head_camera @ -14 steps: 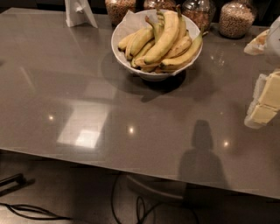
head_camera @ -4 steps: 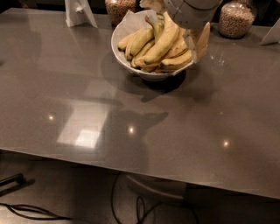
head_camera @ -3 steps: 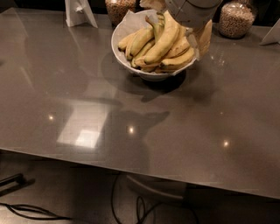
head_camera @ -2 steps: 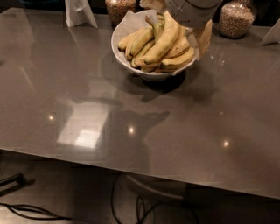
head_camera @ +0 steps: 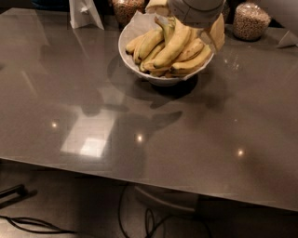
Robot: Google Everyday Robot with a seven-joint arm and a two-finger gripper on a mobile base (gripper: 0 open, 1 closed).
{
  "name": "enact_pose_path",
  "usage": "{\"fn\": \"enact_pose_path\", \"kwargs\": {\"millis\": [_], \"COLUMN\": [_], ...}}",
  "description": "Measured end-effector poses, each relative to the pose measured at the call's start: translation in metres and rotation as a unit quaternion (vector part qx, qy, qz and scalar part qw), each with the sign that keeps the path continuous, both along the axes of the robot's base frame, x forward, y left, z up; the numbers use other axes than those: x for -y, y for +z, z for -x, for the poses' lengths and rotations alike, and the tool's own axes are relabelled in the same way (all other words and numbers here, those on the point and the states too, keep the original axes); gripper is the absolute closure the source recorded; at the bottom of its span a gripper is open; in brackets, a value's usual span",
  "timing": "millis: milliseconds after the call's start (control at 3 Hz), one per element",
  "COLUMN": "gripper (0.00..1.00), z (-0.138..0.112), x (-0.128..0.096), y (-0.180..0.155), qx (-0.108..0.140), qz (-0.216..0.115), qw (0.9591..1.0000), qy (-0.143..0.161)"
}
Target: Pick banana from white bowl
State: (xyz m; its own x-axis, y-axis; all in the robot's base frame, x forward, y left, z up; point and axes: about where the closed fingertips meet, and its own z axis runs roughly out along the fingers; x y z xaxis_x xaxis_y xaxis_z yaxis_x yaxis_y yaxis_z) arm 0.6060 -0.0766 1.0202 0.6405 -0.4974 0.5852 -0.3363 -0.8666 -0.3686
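The white bowl [head_camera: 156, 76] stands at the back middle of the grey table, lined with white paper and filled with several yellow bananas. The banana [head_camera: 173, 45], the longest and thickest one, lies on top of the pile, running from lower left to upper right. My gripper [head_camera: 187, 21] hangs right over the bowl's far side, at the banana's upper end. It is open, with one cream finger [head_camera: 157, 6] behind the pile and the other cream finger [head_camera: 217, 32] at the bowl's right rim. The banana's stem end is hidden under the gripper.
Glass jars of grain [head_camera: 251, 21] stand behind the bowl at the table's back edge, another jar [head_camera: 125, 7] at the back right. A white folded stand [head_camera: 84, 13] is at the back left. A white object [head_camera: 287, 40] lies at the right edge. Cables [head_camera: 139, 218] run under the table.
Since 4.7 s ago the arm has moved from the right edge to over the bowl. Over the last second it has barely moved, and the bananas lie as before.
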Motion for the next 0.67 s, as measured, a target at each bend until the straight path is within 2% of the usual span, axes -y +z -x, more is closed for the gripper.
{"fn": "enact_pose_path", "kwargs": {"millis": [333, 667], "gripper": [0.00, 0.19], "z": [-0.011, -0.027], "x": [-0.001, -0.005], "y": [-0.001, -0.004], "qx": [0.017, 0.034], "qz": [0.043, 0.077], "qw": [0.9988, 0.9960], "qy": [0.013, 0.029]}}
